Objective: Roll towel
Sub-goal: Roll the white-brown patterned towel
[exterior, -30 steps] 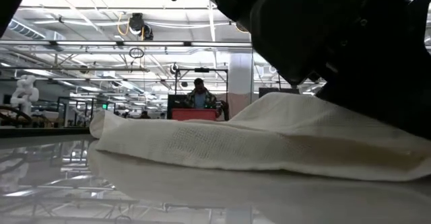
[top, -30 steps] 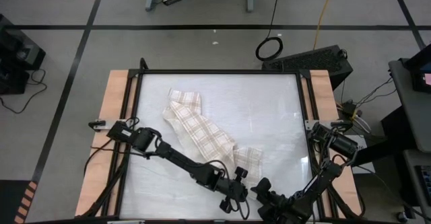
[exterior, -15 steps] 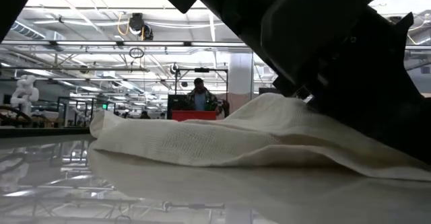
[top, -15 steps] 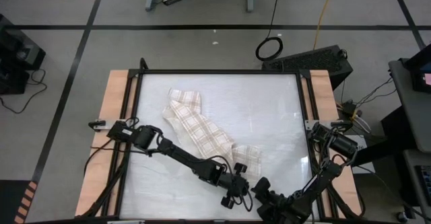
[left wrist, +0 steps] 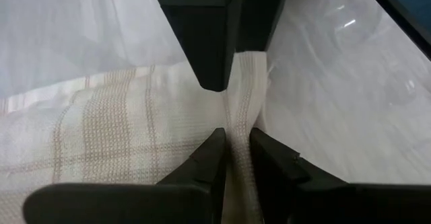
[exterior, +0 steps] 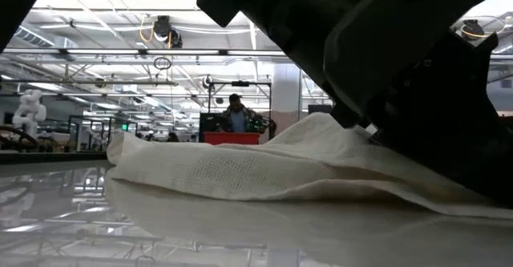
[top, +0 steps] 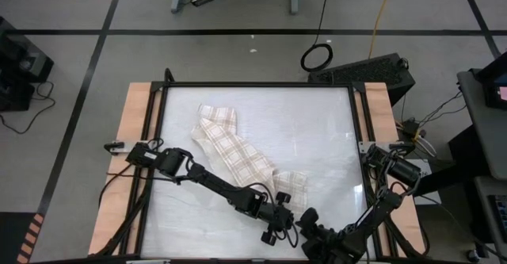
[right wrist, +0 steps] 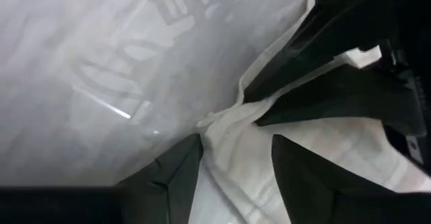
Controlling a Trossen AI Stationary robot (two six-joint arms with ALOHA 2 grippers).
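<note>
Lying crumpled on the white table (top: 325, 129), the towel (top: 238, 157), running as a long diagonal band from near the table's far edge down toward its near edge, plaid stripes showing on top. Narrow at the far end, widening to a spread flap at the near end.

Reaching across the table to that near end, the left gripper (top: 279, 224), arm stretched out from the table's left rail. Pinching a thin upright fold of the towel's hem (left wrist: 237, 126) between its two dark fingers (left wrist: 202, 160), jaws drawn narrow with only the cloth between them.

Crowding the same end from the table's near right side, the right gripper (top: 310, 226), just beside the left one. Straddling a bunched edge of the towel (right wrist: 232, 150) with fingers (right wrist: 176, 167) set moderately apart; possibly touching the cloth, though not clear whether gripped.

Seen level from the tabletop, the towel (exterior: 240, 167) as a low cream mound, dark arm bodies pressing over its right end.
</note>
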